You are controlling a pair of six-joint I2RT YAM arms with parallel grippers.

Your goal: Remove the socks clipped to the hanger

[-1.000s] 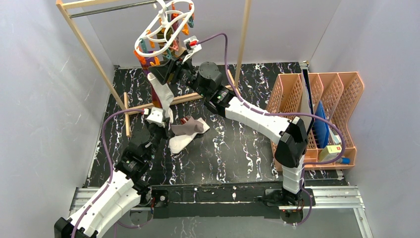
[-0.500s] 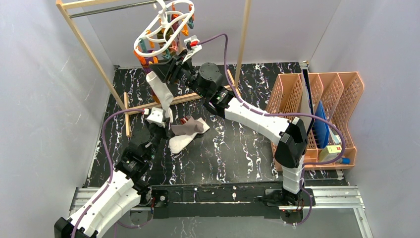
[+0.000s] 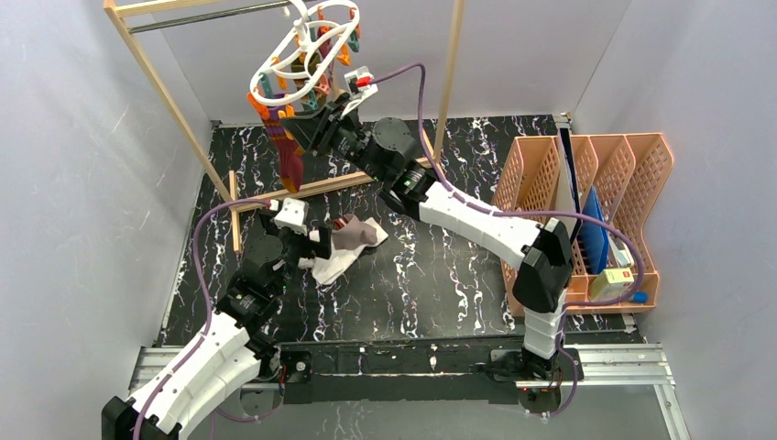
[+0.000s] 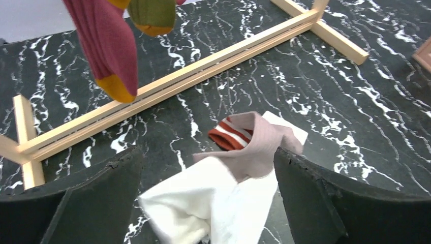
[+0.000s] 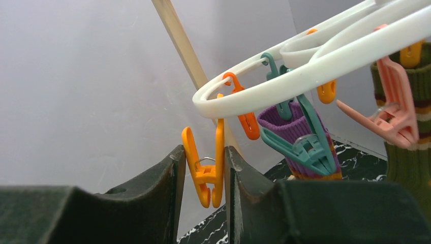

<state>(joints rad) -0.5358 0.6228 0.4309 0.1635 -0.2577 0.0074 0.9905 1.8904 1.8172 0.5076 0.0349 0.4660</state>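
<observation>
nearest me, the left tool (image 4: 207,154) hung with its jaws spread wide and nothing in them, low over the tabletop (image 4: 356,101) at about nine o'clock. right under it lay a loose heap already off the hanger: a white sock (image 4: 203,208), a mauve sock (image 4: 256,147) draped across it, and a red-striped cuff (image 4: 226,137) poking out at the heap's twelve o'clock. just beyond ran the wooden rack's base rail (image 4: 203,66).

further off, at eleven o'clock and well above the tabletop, the white hanger (image 5: 284,76) hung tilted. the right tool (image 5: 202,162) was up there, squeezed shut on an orange peg (image 5: 206,175), one finger on each side of it. i saw no sock in that peg. at its three o'clock a teal peg (image 5: 305,145) was clamped on a purple sock (image 5: 284,124), and beyond that an olive sock (image 5: 406,168) hung behind a pink peg (image 5: 399,114). a maroon sock (image 4: 109,46) dangled with them.

to my eye the orange peg was finished and the job roughly half done. the next move would call for the right tool to let go, shift to the teal peg and pinch its tails, while the left tool rose to take the purple sock from below.
</observation>
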